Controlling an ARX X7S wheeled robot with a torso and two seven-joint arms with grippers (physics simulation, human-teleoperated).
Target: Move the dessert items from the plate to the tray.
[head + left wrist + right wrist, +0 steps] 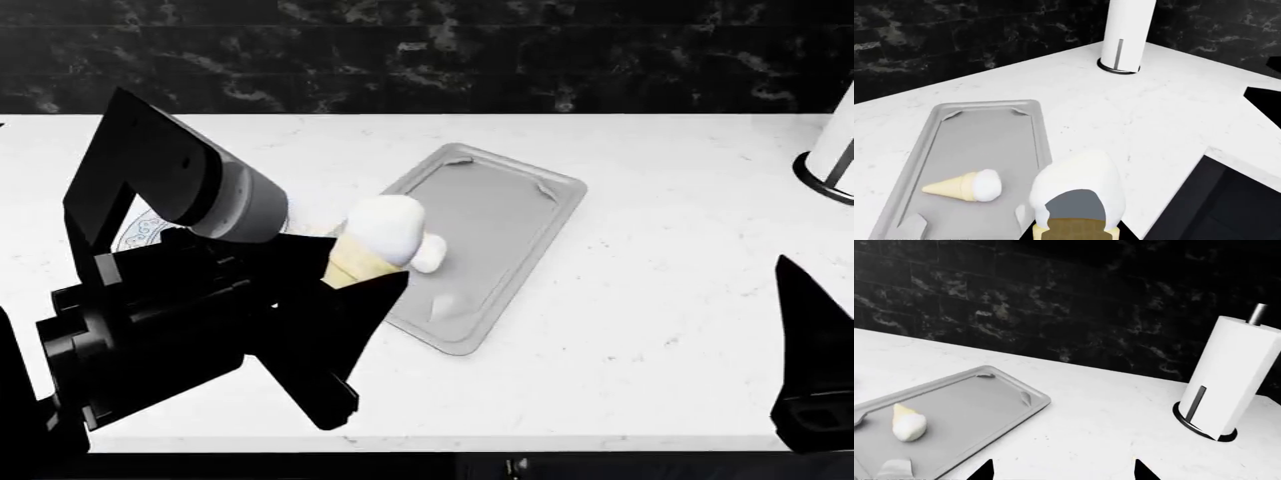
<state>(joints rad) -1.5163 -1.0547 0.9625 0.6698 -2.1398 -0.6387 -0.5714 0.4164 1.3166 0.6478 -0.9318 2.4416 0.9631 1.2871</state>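
Gripped in the left gripper (350,290), a second ice-cream cone (374,243) hangs over the tray's (1034,107) near-left edge, not yet released. One small cone (965,185) already lies on the tray; the right gripper's (1062,471) jaws stand apart, holding nothing

Tray (514,215): far half bare, cone (964,186) lying on near half
Right counter: open up to paper-towel roll (1234,380)

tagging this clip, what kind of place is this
Most likely a kitchen counter: a white marble-look worktop against a black tiled wall, with a paper towel roll standing on it and a grey tray.
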